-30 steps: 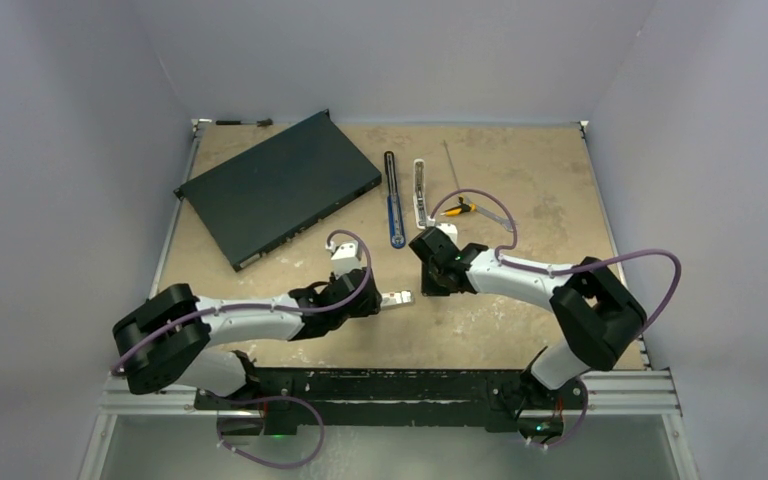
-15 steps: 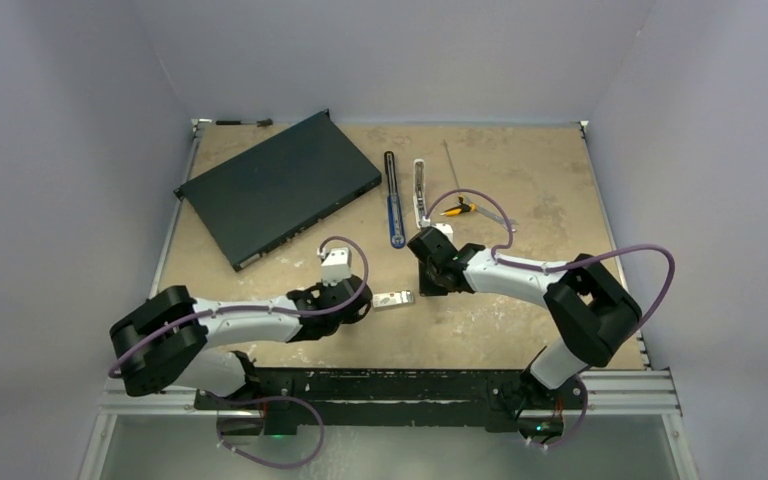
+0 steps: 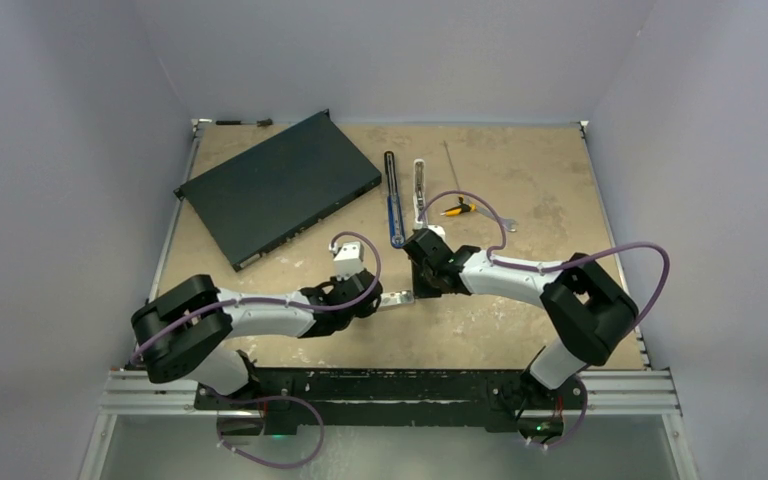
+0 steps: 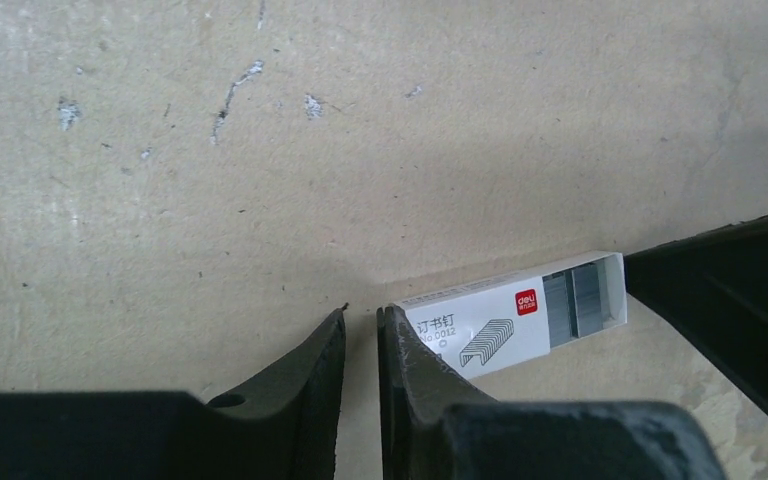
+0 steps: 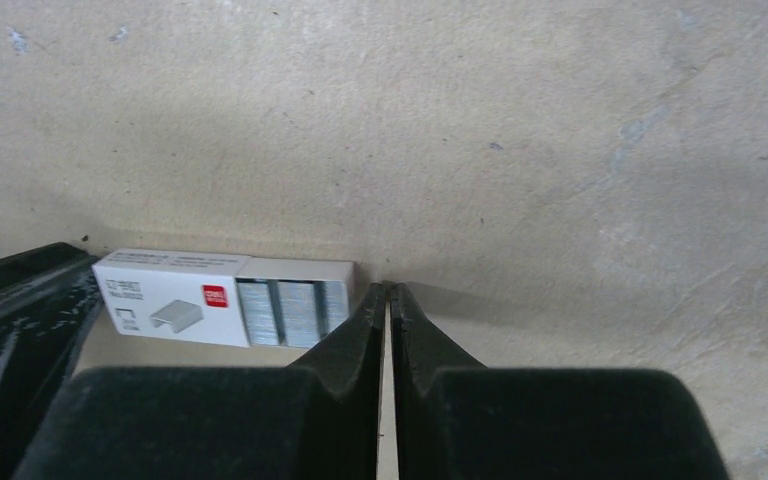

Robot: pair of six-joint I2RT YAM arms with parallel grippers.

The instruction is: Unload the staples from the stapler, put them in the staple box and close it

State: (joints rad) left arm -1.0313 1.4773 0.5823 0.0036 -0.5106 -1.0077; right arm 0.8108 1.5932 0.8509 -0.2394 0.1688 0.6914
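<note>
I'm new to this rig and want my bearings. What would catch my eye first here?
The left gripper and right gripper meet mid-table, at opposite ends of a small white staple box. Beyond lie a big black flat device at far left and the stapler's black-and-blue bar and white-silver bar side by side.
</note>
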